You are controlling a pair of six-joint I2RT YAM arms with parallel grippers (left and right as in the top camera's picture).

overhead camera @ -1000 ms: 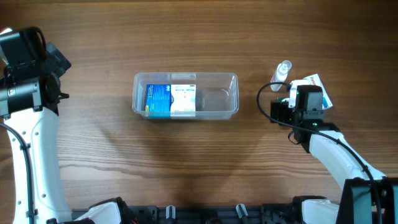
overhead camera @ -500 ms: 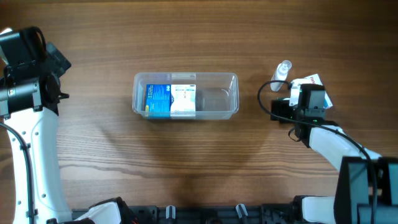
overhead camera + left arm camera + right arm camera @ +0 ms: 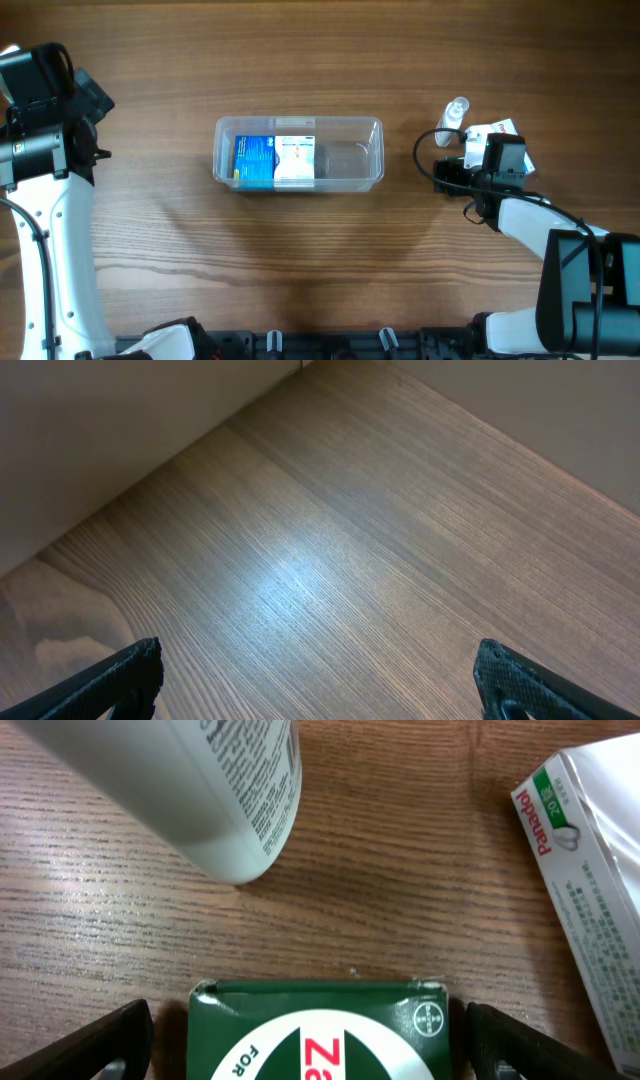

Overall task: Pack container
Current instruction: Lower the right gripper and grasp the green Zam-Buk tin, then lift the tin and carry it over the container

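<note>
The clear plastic container (image 3: pixel 352 160) lies mid-table in the overhead view, with a blue box (image 3: pixel 254 160) and a white box (image 3: pixel 295 160) in its left half. My right gripper (image 3: pixel 310 1040) is open, its fingers on either side of a green-and-white box (image 3: pixel 320 1030) on the table, with small gaps on both sides. In the overhead view the right wrist (image 3: pixel 495 160) hides that box. My left gripper (image 3: pixel 320 675) is open and empty over bare wood at the far left.
A small white spray bottle (image 3: pixel 455 113) lies just left of and beyond the right gripper; it also shows in the right wrist view (image 3: pixel 200 790). A white Panadol box (image 3: pixel 590 870) lies to its right. The table's far-left edge meets a wall (image 3: pixel 120 440).
My right wrist has moved down slightly and its forearm has dropped lower over the boxes. The left arm and the container have not moved.
</note>
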